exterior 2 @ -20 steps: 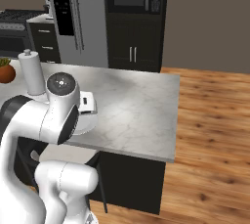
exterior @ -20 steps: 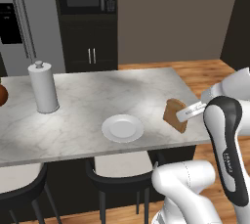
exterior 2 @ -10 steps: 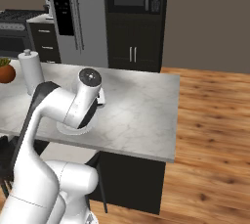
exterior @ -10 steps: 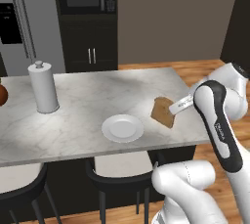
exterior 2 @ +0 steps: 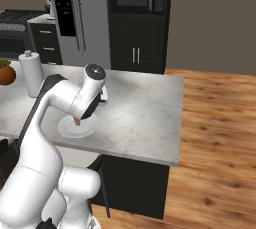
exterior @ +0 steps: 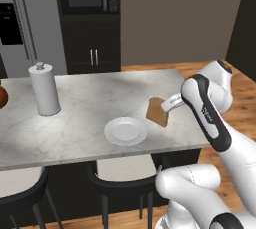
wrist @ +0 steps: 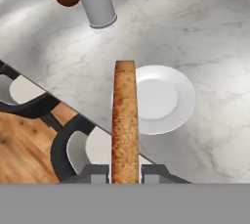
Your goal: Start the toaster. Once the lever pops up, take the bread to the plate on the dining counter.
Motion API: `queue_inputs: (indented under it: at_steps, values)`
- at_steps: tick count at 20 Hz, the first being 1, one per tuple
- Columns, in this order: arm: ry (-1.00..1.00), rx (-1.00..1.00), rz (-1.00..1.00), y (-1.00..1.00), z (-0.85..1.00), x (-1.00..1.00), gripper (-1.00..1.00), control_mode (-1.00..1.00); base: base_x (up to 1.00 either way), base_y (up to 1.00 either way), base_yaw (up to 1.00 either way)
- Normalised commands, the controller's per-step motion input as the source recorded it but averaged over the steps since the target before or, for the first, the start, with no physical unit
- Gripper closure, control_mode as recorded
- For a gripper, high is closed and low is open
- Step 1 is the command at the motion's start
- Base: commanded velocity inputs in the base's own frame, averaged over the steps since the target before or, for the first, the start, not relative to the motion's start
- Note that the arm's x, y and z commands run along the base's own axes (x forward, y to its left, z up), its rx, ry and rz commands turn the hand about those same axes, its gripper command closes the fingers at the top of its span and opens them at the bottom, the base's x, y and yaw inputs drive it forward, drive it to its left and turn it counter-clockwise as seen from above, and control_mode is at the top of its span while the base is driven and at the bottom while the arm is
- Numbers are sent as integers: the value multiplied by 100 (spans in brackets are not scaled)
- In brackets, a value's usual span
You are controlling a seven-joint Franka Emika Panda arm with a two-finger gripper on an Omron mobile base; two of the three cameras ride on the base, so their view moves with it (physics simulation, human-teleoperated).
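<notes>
Bread held over the desk, beside the plate.
The bread (exterior: 158, 112) is clamped edge-on in the closed pincer (wrist: 125, 173), kept above the marble desk (exterior: 85, 98), at three o'clock of the white plate (exterior: 125, 131) in the left base view.

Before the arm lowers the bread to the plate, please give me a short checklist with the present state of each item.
1. The gripper is shut on the bread: ok.
2. Bread is off the dining counter, in the air: ok.
3. The plate has nothing on it: ok.
4. Bread directly over the plate: not ok; it hangs beside the rim.
5. Paper towel roll stands apart from the plate: ok.
</notes>
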Motion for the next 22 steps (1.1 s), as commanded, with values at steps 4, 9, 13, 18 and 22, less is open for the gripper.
queue_inputs:
  at_steps: [4,9,13,18,22]
  values:
    - [0,0,0,34,-52,55,100,-100,0,0,0]
    - [0,-1,0,43,-45,58,100,-100,0,0,0]
    - [0,-2,0,34,-39,49,100,-100,0,0,0]
    - [1,-5,0,23,-40,36,100,-100,0,0,0]
    - [0,-6,0,27,-38,42,100,-100,0,0,0]
